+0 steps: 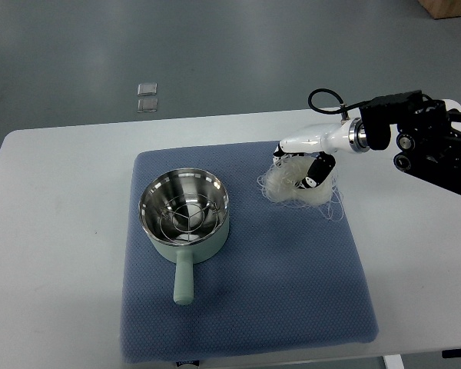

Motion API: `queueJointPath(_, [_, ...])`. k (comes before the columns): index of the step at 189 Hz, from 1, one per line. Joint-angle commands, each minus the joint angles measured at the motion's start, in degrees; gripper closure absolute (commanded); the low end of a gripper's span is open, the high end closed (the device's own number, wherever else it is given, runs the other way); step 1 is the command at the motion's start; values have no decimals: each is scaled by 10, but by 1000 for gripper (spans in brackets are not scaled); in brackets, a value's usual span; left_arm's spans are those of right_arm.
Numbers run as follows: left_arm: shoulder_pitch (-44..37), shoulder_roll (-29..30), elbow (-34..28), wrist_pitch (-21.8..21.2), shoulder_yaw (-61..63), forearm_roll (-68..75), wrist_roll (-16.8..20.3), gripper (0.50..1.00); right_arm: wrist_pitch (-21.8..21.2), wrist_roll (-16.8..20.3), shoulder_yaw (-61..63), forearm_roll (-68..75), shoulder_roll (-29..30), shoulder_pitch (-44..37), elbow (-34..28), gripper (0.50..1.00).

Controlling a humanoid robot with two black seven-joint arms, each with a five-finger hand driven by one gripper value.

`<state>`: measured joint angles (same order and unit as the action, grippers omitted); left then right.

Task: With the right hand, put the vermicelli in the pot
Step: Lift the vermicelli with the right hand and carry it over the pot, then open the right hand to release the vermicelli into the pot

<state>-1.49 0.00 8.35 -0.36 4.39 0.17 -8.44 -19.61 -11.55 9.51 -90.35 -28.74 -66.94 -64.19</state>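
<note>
A white bench (54, 231) fills most of the frame, with grey floor (215, 46) showing across the top. On the bench lies a blue-grey padded mat (292, 292), roughly square, spreading from the centre down to the lower edge of the frame. On the left half of the mat stands a pot (184, 211) with a pale green outer wall and a shiny steel inside; a round wire rack (183, 217) sits in its bottom, and its pale green handle (184, 280) points straight down toward the lower edge of the frame. The right hand (306, 165) comes in from the right edge on a black jointed arm (430, 146) with a white wrist section, and it sits at the upper right corner of the mat. Its dark-tipped fingers (316, 173) curl down into a loose white nest of vermicelli (292, 188), closing on the upper part of the bundle. The vermicelli rests on the mat, right of the pot and apart from it, with thin stray strands trailing out toward the lower right. A black cable (323, 96) loops above the wrist. On the floor in the upper left part of the frame lie two small clear squares (147, 98), one just above the other. The left hand does not show.
</note>
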Motion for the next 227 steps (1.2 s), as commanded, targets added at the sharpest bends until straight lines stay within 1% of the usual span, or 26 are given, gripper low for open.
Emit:
queueJointPath(1, [0,0,0,0,0,0,0,500,-1,-3,6,9,0,-31,1,1000])
queueJointPath(19, [0,0,0,0,0,0,0,500,-3,-3,7,41,4,-61,-1,1000])
queueJointPath(48, [0,0,0,0,0,0,0,500,-10,-3,8,84,26,-113,0,1000])
queueJointPath(84, [0,0,0,0,0,0,0,500,-10,-2,8,132,80,-152,-1,1000])
queueJointPath(118, [0,0,0,0,0,0,0,500,-2,-1,10,136,141,-150,-1,1000])
queueJointPath(138, [0,0,0,0,0,0,0,500,-2,0,20,136,174,-125,0,1000])
queueJointPath(176, [0,0,0,0,0,0,0,500,-1,0,20,137,201,-87,6,1000])
queueJointPath(177, [0,0,0,0,0,0,0,500,1,0,20,137,201,-86,6,963])
queueJointPath(178, [0,0,0,0,0,0,0,500,1,0,20,137,201,-86,6,963])
queueJointPath(179, [0,0,0,0,0,0,0,500,2,0,20,137,202,-84,6,910])
queueJointPath(180, [0,0,0,0,0,0,0,500,2,0,20,137,202,-84,6,910])
queueJointPath(181, [0,0,0,0,0,0,0,500,3,0,20,137,203,-81,6,865])
queueJointPath(182, [0,0,0,0,0,0,0,500,3,0,20,137,203,-81,6,865])
queueJointPath(183, [0,0,0,0,0,0,0,500,4,0,20,137,203,-79,6,818])
queueJointPath(184, [0,0,0,0,0,0,0,500,4,0,20,137,203,-79,6,818])
queueJointPath(185, [0,0,0,0,0,0,0,500,5,-1,20,137,204,-78,6,775])
queueJointPath(186, [0,0,0,0,0,0,0,500,5,-1,20,137,204,-78,6,775])
queueJointPath(187, [0,0,0,0,0,0,0,500,6,-1,20,137,204,-76,6,740])
queueJointPath(188, [0,0,0,0,0,0,0,500,6,-1,20,137,204,-76,6,740])
queueJointPath(189, [0,0,0,0,0,0,0,500,8,-1,19,137,204,-74,6,718])
queueJointPath(192, [0,0,0,0,0,0,0,500,9,-1,19,137,204,-72,6,701])
queueJointPath(193, [0,0,0,0,0,0,0,500,11,-1,19,137,205,-71,6,685])
queueJointPath(199, [0,0,0,0,0,0,0,500,12,-1,19,137,205,-67,6,668])
queueJointPath(204, [0,0,0,0,0,0,0,500,14,-1,19,137,204,-62,6,640])
queueJointPath(214, [0,0,0,0,0,0,0,500,14,-1,19,137,204,-57,6,605])
queueJointPath(227, [0,0,0,0,0,0,0,500,14,-1,19,137,202,-52,6,605])
